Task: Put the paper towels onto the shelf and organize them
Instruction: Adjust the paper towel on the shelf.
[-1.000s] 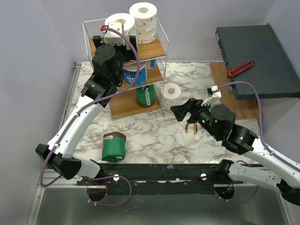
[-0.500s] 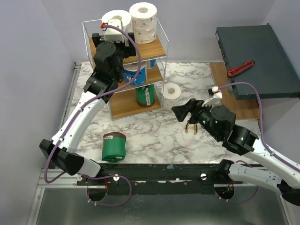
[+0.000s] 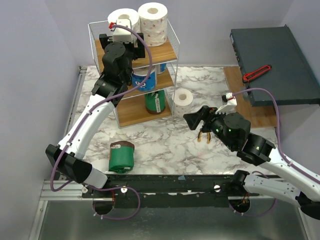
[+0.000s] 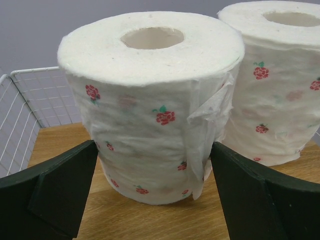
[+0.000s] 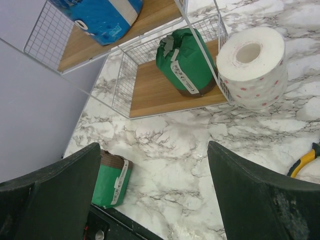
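L claw (image 4: pixel 154 147) is up at the top tier of the shelf (image 3: pixel 176 35), upper left of the top view. Its jaws are spread wide, 1 on each side of the front speckled roll (image 4: pixel 150 100). That roll stands upright on the wood board. Can't tell if the pads actually touch it; a loose flap of paper hangs by the right-hand pad. A 2nd speckled roll (image 4: pixel 270 75) stands just beside it, at the upper right of the L wrist view.

R claw (image 5: pixel 154 146) hangs over the marble table (image 3: pixel 160 140) right of center, jaws apart, nothing between them.

Rest of the towels:
- Blue roll (image 5: pixel 100 17) sits on the mid tier.
- 1 green roll (image 5: pixel 182 62) stands on the bottom tier.
- A 3rd speckled roll (image 5: pixel 252 65) stands on the table against the shelf's wire side, outside it.
- A 2nd green roll (image 3: pixel 121 156) lies on the table at lower left of the top view, well apart from the shelf.

Yellow-handled pliers (image 3: pixel 202 135) lie under the R arm. Dark flat box (image 3: pixel 275 65) is at upper right w/ a red tool (image 3: pixel 256 73) on it.
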Motion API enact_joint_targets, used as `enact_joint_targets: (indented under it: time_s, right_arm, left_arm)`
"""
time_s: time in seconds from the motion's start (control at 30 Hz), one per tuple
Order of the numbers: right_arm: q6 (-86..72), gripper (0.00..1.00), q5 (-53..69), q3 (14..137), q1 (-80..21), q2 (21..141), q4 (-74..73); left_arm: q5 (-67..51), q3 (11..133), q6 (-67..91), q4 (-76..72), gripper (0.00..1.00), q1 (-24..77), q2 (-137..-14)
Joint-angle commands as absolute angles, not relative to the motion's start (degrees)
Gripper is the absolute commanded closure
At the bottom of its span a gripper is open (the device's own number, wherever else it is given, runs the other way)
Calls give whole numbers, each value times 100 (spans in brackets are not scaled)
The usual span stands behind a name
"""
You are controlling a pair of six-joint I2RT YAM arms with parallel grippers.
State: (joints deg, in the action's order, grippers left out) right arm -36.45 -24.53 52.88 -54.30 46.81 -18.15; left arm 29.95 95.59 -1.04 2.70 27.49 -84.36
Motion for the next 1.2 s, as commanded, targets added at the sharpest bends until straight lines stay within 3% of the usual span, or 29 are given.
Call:
enact_joint_targets:
  time_s: [0.0, 0.9, 1.17]
  right_arm:
    - [-3679, 10, -2609, 5176, -5441, 4649, -1934]
    - [-3735, 10, -2657, 5118, -5438, 4553, -2064]
    - [-3746, 9, -2656, 5114, -5442, 4559, -2074]
  left_arm:
    - [3003, 9764, -169, 343, 5, 2696, -8651]
    - [2865, 9778, -236, 289, 2, 2479, -8912]
    - [2704, 9528, 90, 301, 2, 2479, -8489]
